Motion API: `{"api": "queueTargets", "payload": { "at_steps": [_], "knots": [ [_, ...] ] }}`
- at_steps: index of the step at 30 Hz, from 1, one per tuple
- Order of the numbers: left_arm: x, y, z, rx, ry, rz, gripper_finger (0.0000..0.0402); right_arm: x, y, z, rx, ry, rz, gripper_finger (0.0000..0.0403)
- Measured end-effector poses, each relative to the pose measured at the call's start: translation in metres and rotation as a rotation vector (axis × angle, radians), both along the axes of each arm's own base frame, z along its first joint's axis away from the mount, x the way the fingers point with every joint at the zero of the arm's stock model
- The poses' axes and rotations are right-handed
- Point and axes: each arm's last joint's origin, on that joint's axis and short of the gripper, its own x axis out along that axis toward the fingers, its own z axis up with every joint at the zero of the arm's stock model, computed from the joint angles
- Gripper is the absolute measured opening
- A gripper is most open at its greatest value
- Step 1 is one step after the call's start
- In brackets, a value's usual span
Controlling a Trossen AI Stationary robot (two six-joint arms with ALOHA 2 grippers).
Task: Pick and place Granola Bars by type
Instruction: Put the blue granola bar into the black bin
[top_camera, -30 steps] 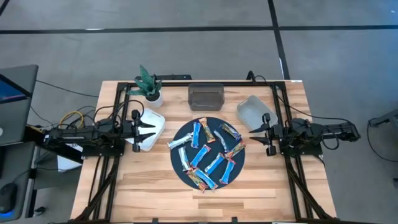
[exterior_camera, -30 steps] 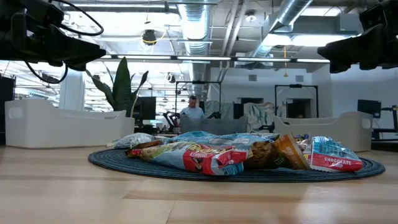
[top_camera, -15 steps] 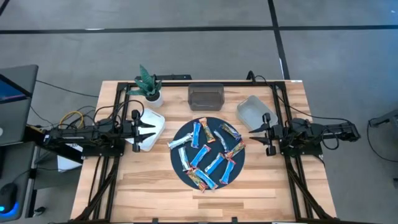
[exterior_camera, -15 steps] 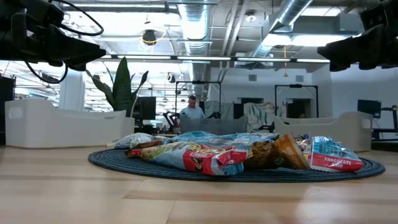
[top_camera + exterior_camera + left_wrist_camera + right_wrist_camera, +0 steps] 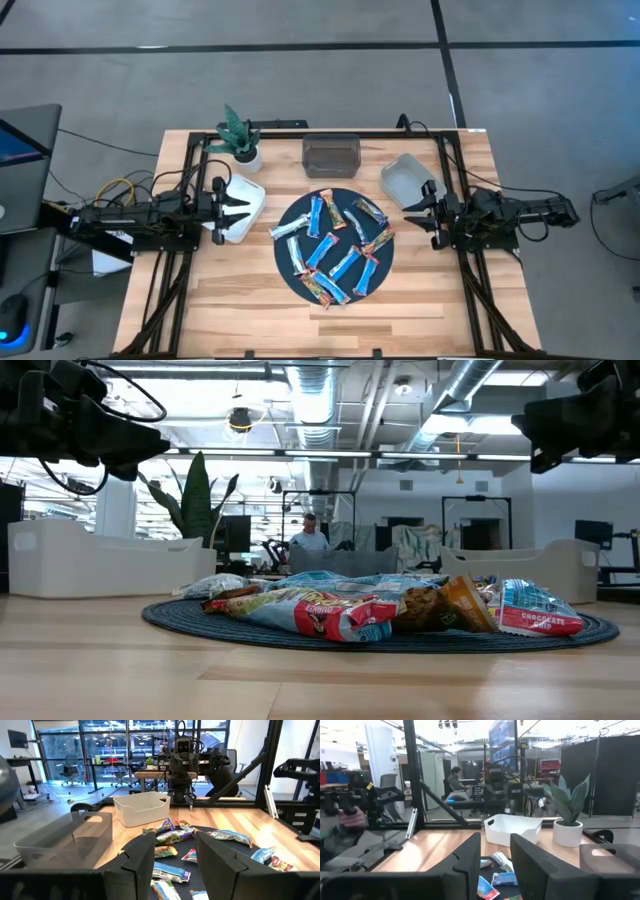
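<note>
The Granola Bars (image 5: 334,249) lie in a loose heap on a dark round mat (image 5: 290,272) at the middle of the wooden surface (image 5: 240,310). Blue wrappers make up most of the pile, with a silvery-white one toward the left edge and multicoloured red, orange and green ones at the near and far sides. In the low view the bars (image 5: 380,605) overlap one another, some tilted up on their neighbours, all within the mat's rim (image 5: 180,620).

Beyond the mat stands a dark translucent bin (image 5: 331,155). To its right, angled, sits a clear bin (image 5: 408,180), and left of the mat a white bin (image 5: 245,205). A small potted plant (image 5: 238,135) stands at the far left corner, just behind the white bin.

The left pincer (image 5: 240,207) hovers above the white bin, pointing toward the mat and well apart from the bars. Its fingers (image 5: 140,860) stand partly open with a clear gap between them, and they hold nothing.

The right pincer (image 5: 408,214) hangs above the surface just right of the mat, beside the clear bin, pointing toward the bars without touching them. Its fingers (image 5: 472,857) are also parted, by a modest gap, and are empty.

In the room behind the surface a person (image 5: 311,535) sits at a desk.
</note>
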Motion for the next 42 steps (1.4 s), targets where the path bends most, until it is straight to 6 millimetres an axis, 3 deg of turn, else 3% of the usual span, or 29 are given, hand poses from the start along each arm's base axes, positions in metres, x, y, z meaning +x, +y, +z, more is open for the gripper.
{"api": "queueTargets", "payload": {
  "at_steps": [7, 12, 20, 25, 31, 37, 42],
  "knots": [
    [0.0, 0.0, 0.001, 0.027, -0.013, 0.008, 0.0137, 0.0, -0.002, 0.003, -0.029, -0.035, -0.061, 0.0098],
    [-0.002, 0.0, 0.015, 0.147, -0.15, 0.004, 0.0137, -0.002, -0.002, 0.01, -0.038, -0.065, -0.06, 0.0098],
    [-0.011, -0.005, 0.041, 0.4, -0.437, -0.055, 0.0137, -0.008, -0.002, 0.048, -0.151, -0.258, -0.096, 0.0098],
    [-0.02, -0.008, 0.054, 0.536, -0.612, -0.081, 0.0137, -0.002, 0.0, 0.068, -0.319, -0.326, -0.095, 0.0098],
    [-0.027, -0.008, 0.074, 0.51, -0.682, -0.074, 0.0137, 0.017, 0.004, 0.096, -0.414, -0.387, -0.055, 0.0098],
    [-0.005, -0.004, 0.103, 0.421, -0.49, -0.027, 0.0137, 0.055, 0.0, 0.124, -0.319, -0.236, -0.14, 0.0098],
    [0.042, -0.003, 0.122, 0.386, -0.196, -0.087, 0.0137, 0.092, -0.002, 0.128, -0.259, -0.008, -0.12, 0.0098]
  ]
}}
